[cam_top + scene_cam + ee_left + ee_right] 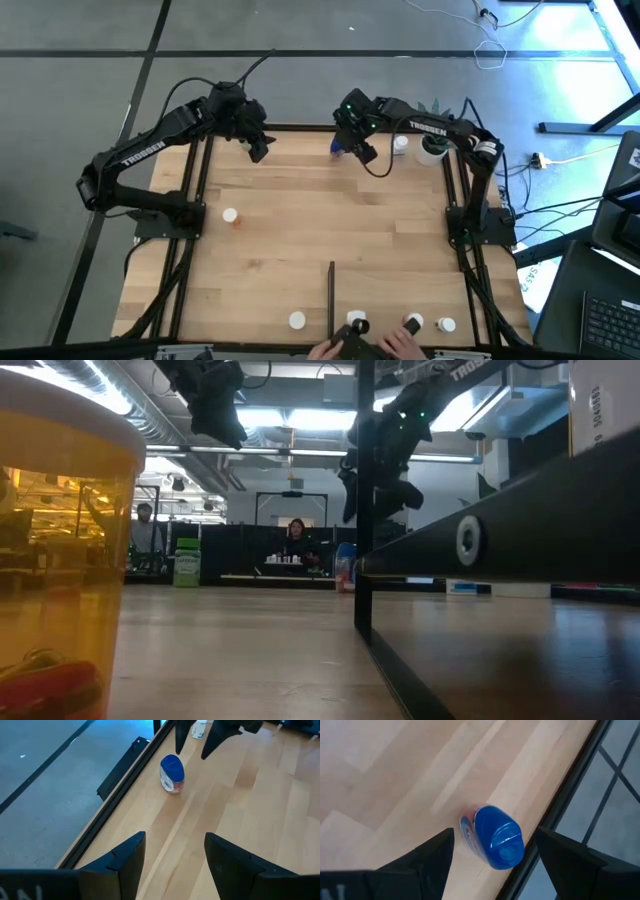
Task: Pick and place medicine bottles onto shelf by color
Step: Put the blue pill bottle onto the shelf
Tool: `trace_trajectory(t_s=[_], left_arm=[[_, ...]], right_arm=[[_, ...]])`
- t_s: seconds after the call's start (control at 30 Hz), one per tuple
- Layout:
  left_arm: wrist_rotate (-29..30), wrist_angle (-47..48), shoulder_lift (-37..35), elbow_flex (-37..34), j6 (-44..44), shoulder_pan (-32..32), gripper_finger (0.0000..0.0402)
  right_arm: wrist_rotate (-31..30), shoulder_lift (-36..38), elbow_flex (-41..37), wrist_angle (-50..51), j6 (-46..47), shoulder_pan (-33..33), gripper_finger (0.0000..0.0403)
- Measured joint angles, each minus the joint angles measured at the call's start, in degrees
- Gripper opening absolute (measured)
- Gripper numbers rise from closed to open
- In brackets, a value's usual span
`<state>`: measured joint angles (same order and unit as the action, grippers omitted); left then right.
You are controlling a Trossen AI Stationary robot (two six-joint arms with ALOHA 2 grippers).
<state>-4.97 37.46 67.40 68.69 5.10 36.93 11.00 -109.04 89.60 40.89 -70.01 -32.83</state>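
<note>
Directly above the blue-capped bottle [492,836], which stands by the table's far rail [300,130], the right gripper [492,852] is held with fingers spread and empty. The reach-to-grasp step is judged in hand; lowering and closing are called for next. Further along that rail, the left gripper [172,855] waits open.

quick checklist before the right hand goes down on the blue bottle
1. Right hand open: ok.
2. Right hand lined up with the blue bottle: ok, the bottle sits between the fingers in the right wrist view.
3. Bottle upright: ok, cap faces up.
4. Black frame rail beside the bottle: not ok, very close to the outer finger.
5. Left hand out of the way: ok, apart and open.
6. Height above the bottle: a few cm.
</note>
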Motion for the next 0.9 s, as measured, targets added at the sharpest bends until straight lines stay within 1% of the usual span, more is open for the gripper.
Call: trace_trajectory(t_s=[0.2, 0.53, 0.9], left_arm=[[0.0, 0.0, 0.0, 0.0, 0.0, 0.0, 0.0198], [0.0, -0.01, 0.0, 0.0, 0.0, 0.0, 0.0198], [0.0, -0.03, 0.0, 0.0, 0.0, 0.02, 0.0198]], right_arm=[[0.03, -1.26, 0.0, -1.0, -2.46, -0.82, 0.0282], [0.21, -2.34, 0.0, -3.44, -2.64, -1.02, 0.0282], [0.13, -1.37, 0.04, -0.22, -1.18, -1.02, 0.0282]])
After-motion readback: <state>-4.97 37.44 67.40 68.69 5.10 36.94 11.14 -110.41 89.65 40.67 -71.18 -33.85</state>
